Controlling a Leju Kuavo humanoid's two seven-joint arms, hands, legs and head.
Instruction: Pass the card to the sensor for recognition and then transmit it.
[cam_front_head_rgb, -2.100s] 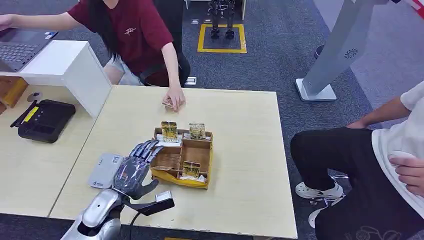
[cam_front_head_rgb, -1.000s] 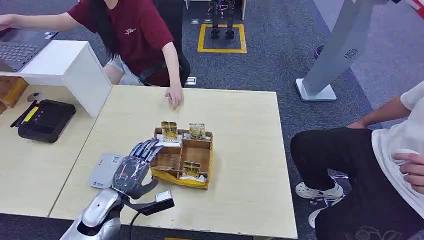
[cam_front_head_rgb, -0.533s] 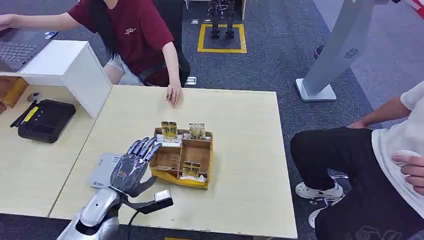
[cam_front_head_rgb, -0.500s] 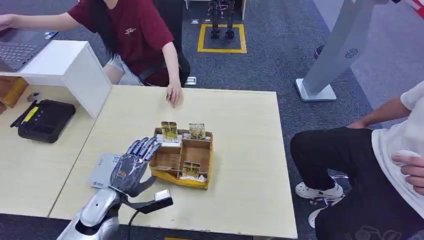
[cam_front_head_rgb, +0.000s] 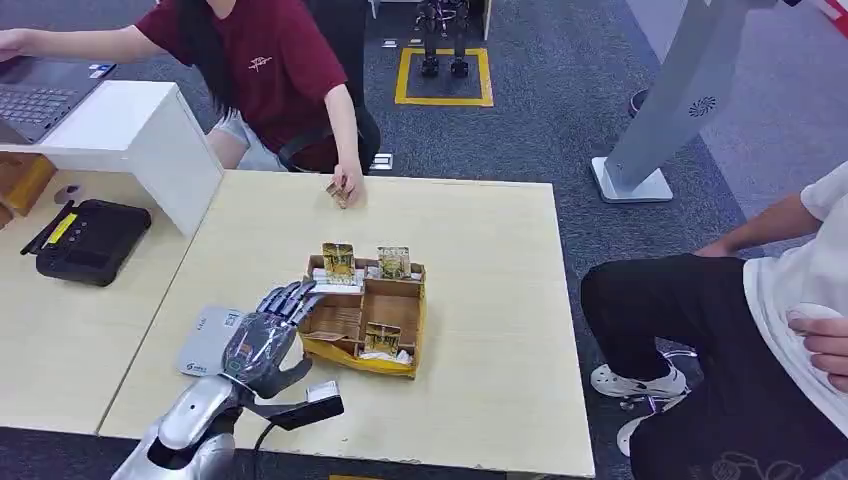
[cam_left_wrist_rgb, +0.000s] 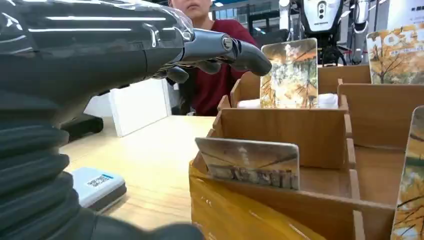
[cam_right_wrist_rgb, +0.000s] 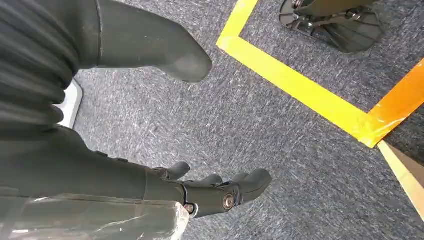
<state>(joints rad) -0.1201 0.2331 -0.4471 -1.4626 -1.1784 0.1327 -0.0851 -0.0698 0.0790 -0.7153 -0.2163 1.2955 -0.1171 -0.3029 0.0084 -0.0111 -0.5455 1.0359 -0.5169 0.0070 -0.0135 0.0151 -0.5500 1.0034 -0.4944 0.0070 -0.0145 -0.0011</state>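
Cards stand upright in the cardboard organizer on the counter. The left hand, released and holding nothing, has dipped slightly beside the organizer's near-left corner, between it and the grey sensor. The right hand hangs empty, fingers loose, over carpet. Beyond the organizer, a person's hand has lifted a card off the counter's far edge.

Matt brown cardboard organizer, glossy cards, pale wood-grain table.
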